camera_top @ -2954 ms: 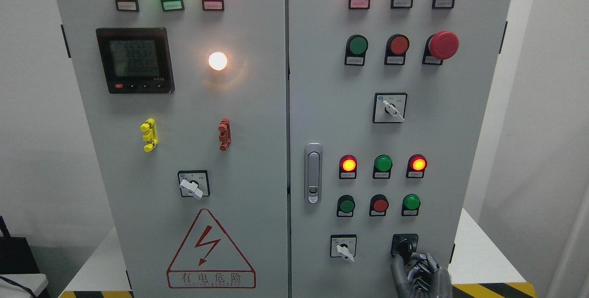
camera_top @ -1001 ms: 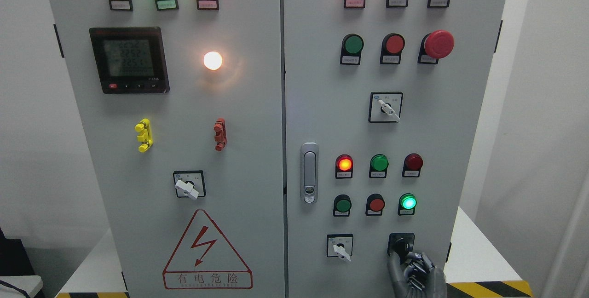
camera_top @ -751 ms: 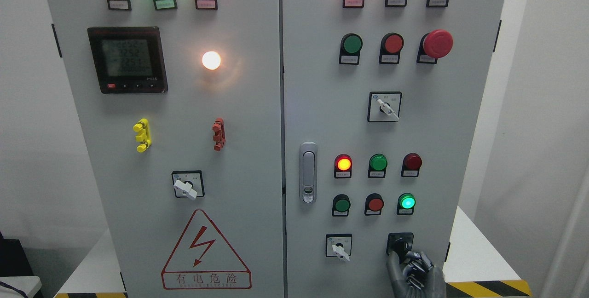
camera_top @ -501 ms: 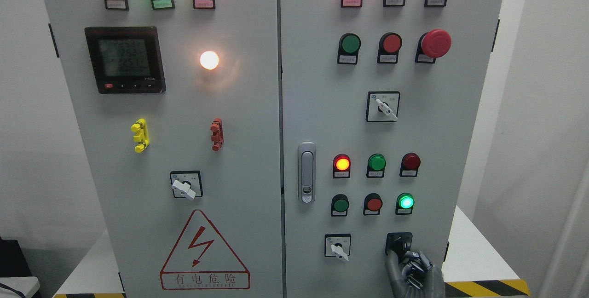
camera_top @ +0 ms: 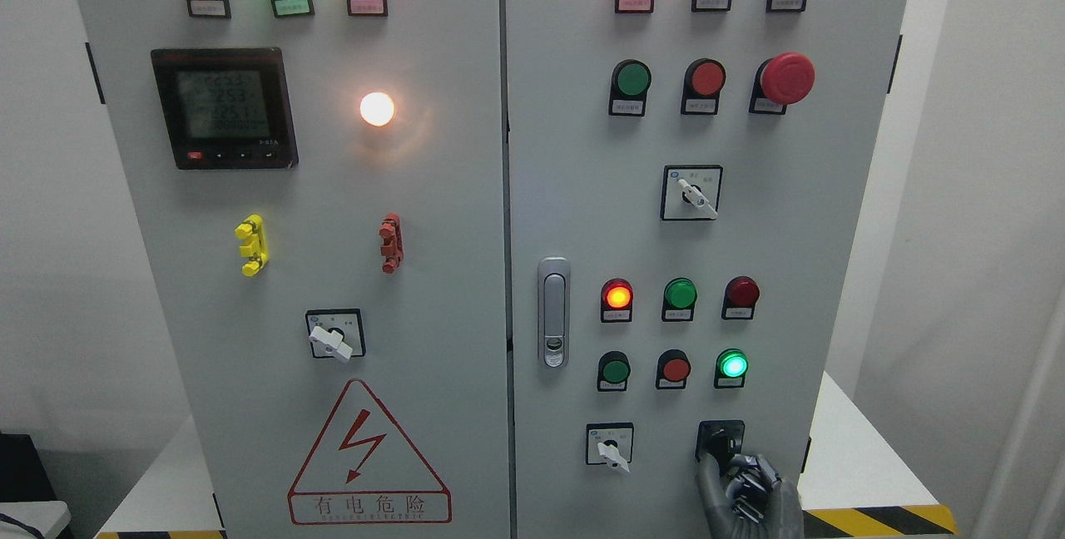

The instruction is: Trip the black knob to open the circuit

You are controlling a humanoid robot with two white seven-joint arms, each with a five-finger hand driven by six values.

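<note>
The black knob (camera_top: pixel 721 438) sits on a black square plate at the lower right of the grey cabinet's right door (camera_top: pixel 582 215). My right hand (camera_top: pixel 732 472) rises from the bottom edge right of the middle. Its dark thumb (camera_top: pixel 708 485) and curled fingers (camera_top: pixel 753 477) close around the knob's lower part and hide it. Above the knob a green lamp (camera_top: pixel 732 364) glows, and the red lamp (camera_top: pixel 741 292) over it is dark. No left arm shows in the view.
A white selector switch (camera_top: pixel 611 449) is left of the knob, and the door latch (camera_top: pixel 553 312) is further up left. A red mushroom stop button (camera_top: pixel 787 78) juts out at the upper right. Yellow-black floor tape (camera_top: pixel 882 520) runs beside the cabinet.
Over the last three seconds the right red lamp above the knob went dark and the green lamp below it lit. The hand stays on the knob; the view drifted slightly left.
</note>
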